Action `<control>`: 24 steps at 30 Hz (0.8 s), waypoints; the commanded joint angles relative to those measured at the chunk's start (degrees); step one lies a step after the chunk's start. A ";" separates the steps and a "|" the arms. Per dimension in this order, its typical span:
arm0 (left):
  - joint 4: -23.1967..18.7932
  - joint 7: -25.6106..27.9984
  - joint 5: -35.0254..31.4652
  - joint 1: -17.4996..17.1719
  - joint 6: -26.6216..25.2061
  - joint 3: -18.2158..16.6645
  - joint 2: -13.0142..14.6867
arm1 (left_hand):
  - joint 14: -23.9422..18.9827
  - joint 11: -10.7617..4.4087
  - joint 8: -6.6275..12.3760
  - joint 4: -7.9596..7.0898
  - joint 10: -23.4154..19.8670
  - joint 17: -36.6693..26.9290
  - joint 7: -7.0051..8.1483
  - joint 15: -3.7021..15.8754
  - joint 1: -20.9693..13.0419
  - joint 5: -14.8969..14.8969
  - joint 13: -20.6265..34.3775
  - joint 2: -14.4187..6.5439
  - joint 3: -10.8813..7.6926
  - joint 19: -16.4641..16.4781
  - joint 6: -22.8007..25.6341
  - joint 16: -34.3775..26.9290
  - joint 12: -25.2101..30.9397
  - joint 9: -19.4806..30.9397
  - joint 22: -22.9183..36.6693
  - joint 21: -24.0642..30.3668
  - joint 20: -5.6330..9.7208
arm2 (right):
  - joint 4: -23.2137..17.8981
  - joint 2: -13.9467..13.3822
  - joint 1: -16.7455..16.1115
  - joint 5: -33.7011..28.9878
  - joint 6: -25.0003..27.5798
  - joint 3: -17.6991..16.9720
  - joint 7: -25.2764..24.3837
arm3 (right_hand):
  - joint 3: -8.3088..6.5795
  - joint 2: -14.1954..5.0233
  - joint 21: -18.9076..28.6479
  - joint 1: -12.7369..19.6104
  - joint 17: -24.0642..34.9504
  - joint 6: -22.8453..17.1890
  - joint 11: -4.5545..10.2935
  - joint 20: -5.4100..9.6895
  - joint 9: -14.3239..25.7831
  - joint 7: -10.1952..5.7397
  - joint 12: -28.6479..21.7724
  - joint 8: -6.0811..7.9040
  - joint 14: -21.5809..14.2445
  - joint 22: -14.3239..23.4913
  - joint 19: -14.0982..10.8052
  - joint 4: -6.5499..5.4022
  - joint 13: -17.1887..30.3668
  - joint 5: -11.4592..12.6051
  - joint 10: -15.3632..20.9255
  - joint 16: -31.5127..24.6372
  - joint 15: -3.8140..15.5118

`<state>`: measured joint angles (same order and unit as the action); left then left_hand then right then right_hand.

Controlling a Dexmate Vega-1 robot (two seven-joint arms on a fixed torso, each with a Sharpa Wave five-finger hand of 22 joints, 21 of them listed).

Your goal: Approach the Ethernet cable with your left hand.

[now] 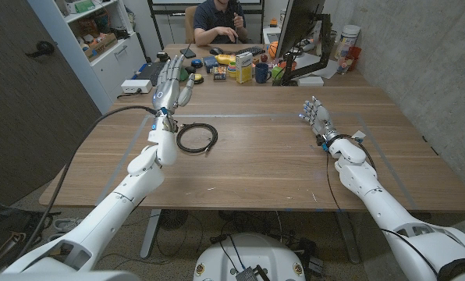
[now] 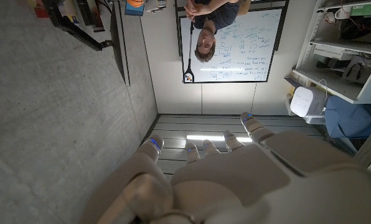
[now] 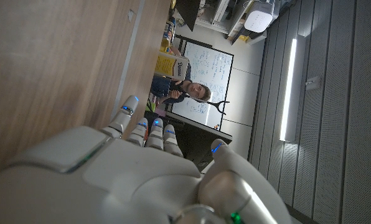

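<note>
On the table's left half, well in from every edge, the cable lies in a flat black coil with its plug end toward the middle. From the head view, the left hand is raised above the wood beyond the coil, toward the far edge, fingers stretched out and slightly apart, holding nothing; the left forearm passes just beside the coil's left rim. The right hand is at the right half of the table, well apart from the cable, fingers extended and a little spread, with nothing in them; whether it touches the wood cannot be told. Along the far edge stands a clutter of small things, among them a yellow box and a blue mug, with a monitor to their right. A person sits behind the far edge.

In the left wrist view, the palm side of the left hand shows with its fingertips apart and free, pointing at the ceiling and a whiteboard, where the person also appears.

In the right wrist view, the right hand shows close beside the tabletop, fingertips side by side with the thumb set apart, gripping nothing. The whiteboard and the person show beyond them.
</note>
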<state>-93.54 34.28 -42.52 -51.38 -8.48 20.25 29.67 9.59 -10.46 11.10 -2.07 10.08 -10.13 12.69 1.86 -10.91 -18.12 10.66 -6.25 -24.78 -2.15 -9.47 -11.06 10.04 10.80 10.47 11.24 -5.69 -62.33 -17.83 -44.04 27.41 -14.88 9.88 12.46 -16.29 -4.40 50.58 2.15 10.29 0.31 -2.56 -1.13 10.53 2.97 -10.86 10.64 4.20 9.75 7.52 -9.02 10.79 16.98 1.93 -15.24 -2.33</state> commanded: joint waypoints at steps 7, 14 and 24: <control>-4.62 -12.11 -9.53 0.65 -14.41 5.93 4.75 | 10.90 -0.68 -0.82 2.13 14.18 -0.48 0.16 1.90 -1.57 1.23 -0.18 0.97 2.34 -4.44 -7.86 -0.51 0.34 -0.08 -0.33 -0.47 -2.56 | -1.56 -0.06 -1.34 0.03 -0.12 -0.56 -0.31 | 0.33 -1.08 -0.62 -0.21 0.07 0.16 -0.32 0.18 0.23 0.23 -0.13 0.19 -0.20 0.10 -0.24 -0.07 0.11 0.42 0.02 0.08 -0.14; -2.77 -14.18 -6.85 1.13 -14.95 6.16 4.33 | 3.60 0.11 0.52 4.16 6.49 -0.03 0.14 1.94 -2.88 0.58 -0.41 2.35 4.01 1.11 -6.65 -2.50 1.93 0.21 -0.61 0.31 -5.86 | -3.30 -0.56 -2.68 0.12 -0.07 -0.98 -0.80 | 0.45 -1.04 -0.76 -0.27 0.07 0.20 -0.34 0.16 0.23 0.21 -0.13 0.19 -0.31 0.11 -0.34 -0.10 0.11 0.42 0.03 0.12 -0.37; -0.40 -17.70 -4.44 2.68 -15.94 7.39 4.49 | -2.22 -0.08 1.78 6.96 0.29 0.19 0.13 0.15 -4.58 -1.16 -0.55 4.20 5.84 9.53 0.35 -2.29 1.51 0.24 -0.81 0.40 -6.41 | -5.19 -0.99 -3.99 0.17 0.33 -1.23 -1.45 | 0.66 -0.96 -0.98 -0.39 0.09 0.25 -0.59 0.10 0.23 0.10 -0.15 0.19 -0.52 0.11 -0.58 -0.15 0.11 0.42 0.08 0.17 -0.91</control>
<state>-95.97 20.93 -48.99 -50.09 -22.58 26.24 33.86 7.98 -10.55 12.58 4.38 9.99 -9.85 12.60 1.97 -15.05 -18.68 10.12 -2.49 -18.93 6.59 -9.73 -13.40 11.66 10.81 9.58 11.48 -11.97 -65.68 -18.33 -46.67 27.51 -14.79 8.95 11.63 -15.80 -4.40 49.97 2.15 10.27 0.31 -2.56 -0.92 10.52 2.97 -10.86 10.64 3.67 9.73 7.31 -9.03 10.78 16.98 1.93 -15.24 -2.87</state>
